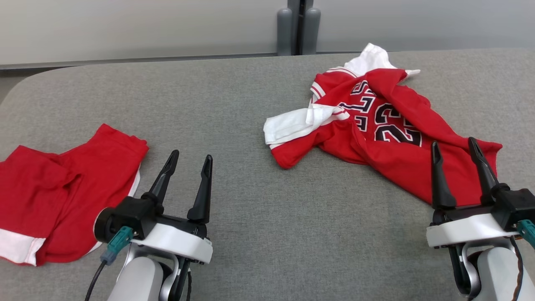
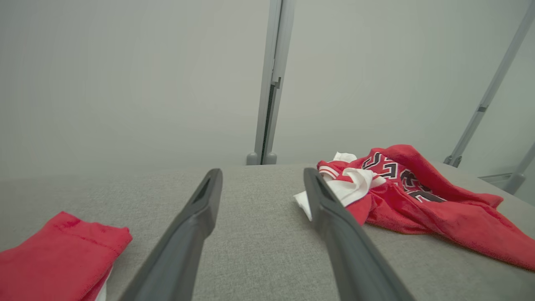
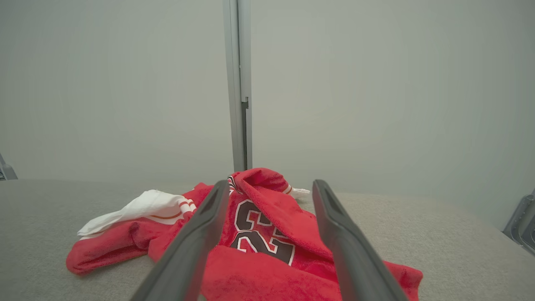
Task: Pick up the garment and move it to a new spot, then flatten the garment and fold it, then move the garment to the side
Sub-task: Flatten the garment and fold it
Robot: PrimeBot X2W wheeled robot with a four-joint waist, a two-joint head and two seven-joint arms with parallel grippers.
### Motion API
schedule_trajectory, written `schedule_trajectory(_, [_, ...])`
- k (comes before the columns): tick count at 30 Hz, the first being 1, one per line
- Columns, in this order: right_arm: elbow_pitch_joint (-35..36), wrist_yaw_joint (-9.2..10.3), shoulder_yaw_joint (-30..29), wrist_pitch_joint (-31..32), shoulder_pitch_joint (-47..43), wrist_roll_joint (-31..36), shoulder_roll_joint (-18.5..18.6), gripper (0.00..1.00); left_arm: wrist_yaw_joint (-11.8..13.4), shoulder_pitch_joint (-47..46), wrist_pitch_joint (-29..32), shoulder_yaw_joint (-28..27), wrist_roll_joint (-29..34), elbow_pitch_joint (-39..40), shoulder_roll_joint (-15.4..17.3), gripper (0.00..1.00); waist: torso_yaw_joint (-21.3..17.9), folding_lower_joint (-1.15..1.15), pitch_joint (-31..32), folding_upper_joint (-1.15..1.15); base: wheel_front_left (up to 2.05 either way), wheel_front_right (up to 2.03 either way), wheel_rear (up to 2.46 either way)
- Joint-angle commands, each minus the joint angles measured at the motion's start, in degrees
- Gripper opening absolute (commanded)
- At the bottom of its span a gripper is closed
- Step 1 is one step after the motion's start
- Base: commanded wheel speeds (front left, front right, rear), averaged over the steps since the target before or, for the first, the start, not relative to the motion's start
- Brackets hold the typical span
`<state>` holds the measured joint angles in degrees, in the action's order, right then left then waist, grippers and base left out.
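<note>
Grey woven fabric covers the worktop [image 1: 267,217], which runs back to a pale wall with a grey post [image 1: 299,27] at its middle. At far left lies a pair of red shorts with white trim [image 1: 62,188], loosely doubled over near the front edge. Just to their right the left fingers [image 1: 202,192], long and dark, stand spread apart with nothing between them, above bare worktop; in the left wrist view the same fingers [image 2: 184,238] point across open grey cloth, with the shorts [image 2: 54,255] at the lower left. Right of centre sits the crumpled red jersey with white sleeves and black numerals [image 1: 388,159], rumpled in folds, one white sleeve lying out toward the middle and the other at the back. At far right the right fingers [image 1: 439,179] are likewise spread and empty, showing over the jersey's near hem; whether they touch the cloth cannot be told. The right wrist view looks between those fingers [image 3: 347,246] onto the jersey [image 3: 267,217].
</note>
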<state>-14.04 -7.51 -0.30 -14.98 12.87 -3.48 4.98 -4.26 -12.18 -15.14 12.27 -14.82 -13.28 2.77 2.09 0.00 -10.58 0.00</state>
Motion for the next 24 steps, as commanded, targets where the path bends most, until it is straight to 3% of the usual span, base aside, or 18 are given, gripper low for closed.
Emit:
schedule_trajectory(1, [0.34, 0.03, -0.23, -0.31, -0.02, 0.15, 0.00, 1.00, -0.37, -1.50, 0.00, 0.15, -0.06, -0.69, 0.23, 1.00, -1.39, 0.00, -1.19, 0.00, 0.00, 0.00, 0.00])
schedule_trajectory(8, [1.44, 0.03, 0.17, -0.30, 0.77, 1.30, -0.91, 1.00, -1.84, -10.03, 1.48, 3.55, -1.81, -12.92, 0.21, 1.00, -5.74, 0.00, -4.98, 0.00, 0.00, 0.00, 0.00])
schedule_trajectory(16, [2.24, 0.04, 0.97, -0.22, 2.12, 2.44, -1.35, 1.00, -3.15, -21.12, 12.70, 6.99, -16.76, -22.87, 0.23, 1.00, -9.25, 0.00, -8.92, 0.00, 0.00, 0.00, 0.00])
schedule_trajectory(24, [2.59, 0.03, 1.54, -0.21, 2.49, 2.76, -1.82, 1.00, -3.23, -26.95, 13.90, 7.83, -19.67, -28.59, 0.32, 1.00, -10.81, 0.00, -10.50, 0.00, 0.00, 0.00, 0.00])
